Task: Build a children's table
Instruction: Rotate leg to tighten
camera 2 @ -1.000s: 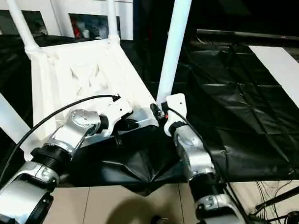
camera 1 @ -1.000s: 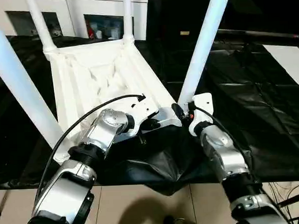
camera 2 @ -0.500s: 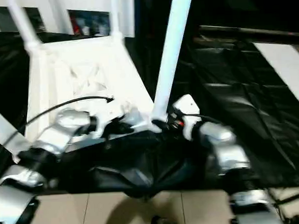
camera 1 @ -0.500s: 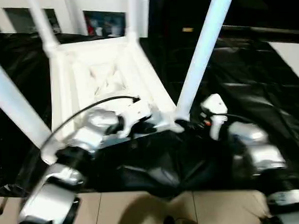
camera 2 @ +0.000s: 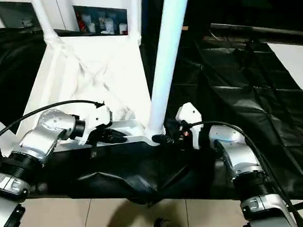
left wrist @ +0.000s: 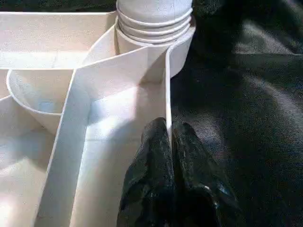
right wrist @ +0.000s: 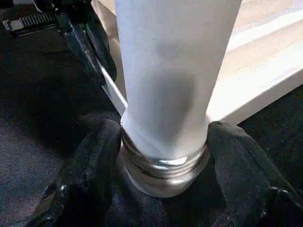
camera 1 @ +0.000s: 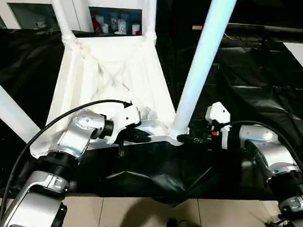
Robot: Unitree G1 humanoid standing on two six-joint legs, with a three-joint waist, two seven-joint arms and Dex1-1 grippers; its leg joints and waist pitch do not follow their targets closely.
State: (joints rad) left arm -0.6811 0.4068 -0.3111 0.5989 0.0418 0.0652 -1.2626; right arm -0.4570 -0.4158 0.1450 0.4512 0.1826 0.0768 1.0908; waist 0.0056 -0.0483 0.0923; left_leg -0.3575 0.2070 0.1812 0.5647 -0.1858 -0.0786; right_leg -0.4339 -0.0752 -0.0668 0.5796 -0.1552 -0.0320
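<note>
Upside-down children's table (camera 1: 110, 70) has all four legs standing in its sockets; left tool (left wrist: 169, 142) pinches its rim, right tool (right wrist: 163, 142) straddles the near-right leg (camera 1: 202, 62), grip uncertain.

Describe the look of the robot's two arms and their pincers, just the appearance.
Both forearms are silver metal cylinders with black ribbed rings at the joints. Each wrist carries a white plastic housing. A black cable arcs over the left arm; another loops along the right. The left pincer and right pincer each have two glossy black fingers.
</note>
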